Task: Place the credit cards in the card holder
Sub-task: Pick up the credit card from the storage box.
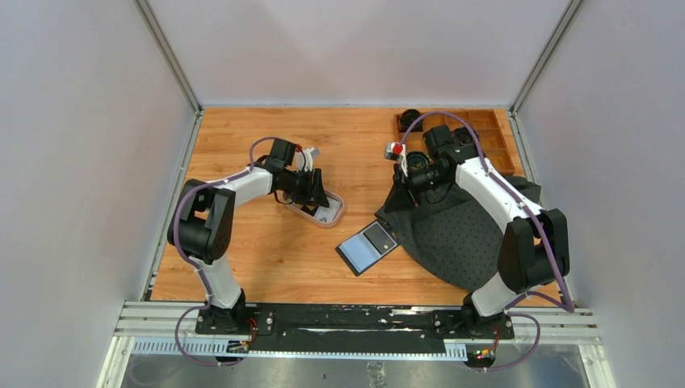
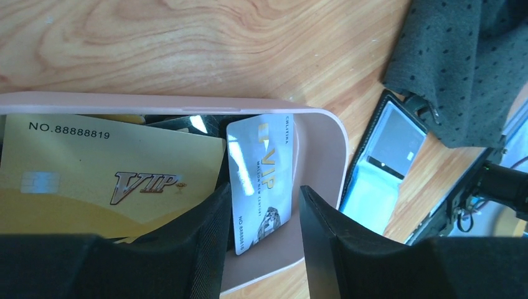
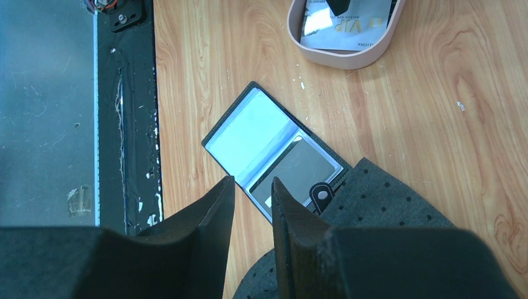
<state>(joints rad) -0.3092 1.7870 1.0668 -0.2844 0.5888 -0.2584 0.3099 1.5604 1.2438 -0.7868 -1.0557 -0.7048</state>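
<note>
Several credit cards lie in a pale oval tray: a gold VIP card, a silver VIP card tilted on edge, and a black one partly hidden under them. My left gripper reaches into the tray, open, with the silver card between its fingers, close to the left one and clear of the right. The black card holder lies open on the wood, its snap tab at the cloth's edge. My right gripper hovers above the holder's far end, open by a narrow gap, with nothing in it.
A dark dotted cloth spreads under the right arm and touches the card holder. A wooden compartment box stands at the back right. The tray sits left of the holder. Metal rails run along the table's near edge.
</note>
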